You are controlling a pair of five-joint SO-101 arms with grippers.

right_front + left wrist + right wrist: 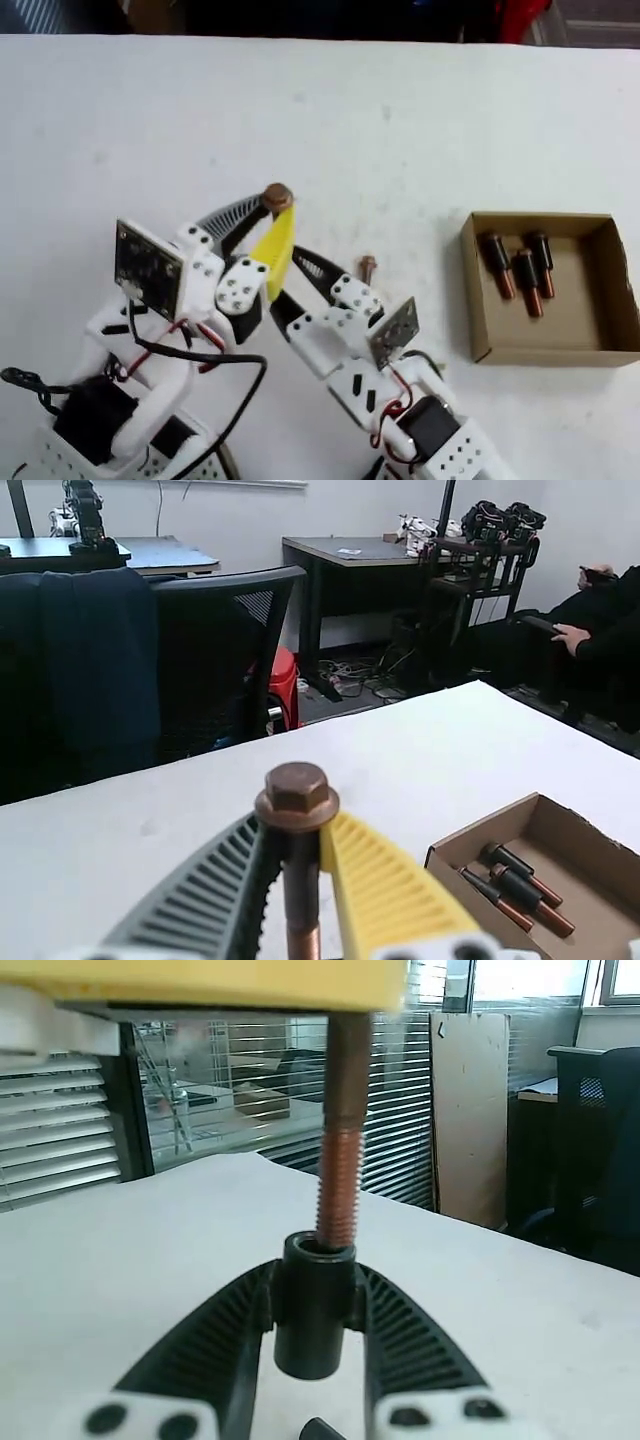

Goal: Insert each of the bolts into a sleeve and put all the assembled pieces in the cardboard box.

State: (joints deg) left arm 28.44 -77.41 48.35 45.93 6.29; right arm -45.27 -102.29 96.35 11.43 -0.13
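Observation:
My left gripper (272,208), with one grey and one yellow finger, is shut on a copper bolt (297,798), hex head up. In the right wrist view its threaded shank (337,1185) points down, with the tip just inside the mouth of a black sleeve (312,1310). My right gripper (313,1295) is shut on that sleeve and holds it upright just above the table. In the high view the right gripper (290,288) sits under the yellow finger (276,248). The cardboard box (600,352) at the right holds three assembled pieces (522,268).
A loose copper bolt (367,268) rests on the white table (380,130) just right of the right gripper's fingers. The box (470,852) also appears in the left wrist view. Chairs and desks stand beyond the table's far edge.

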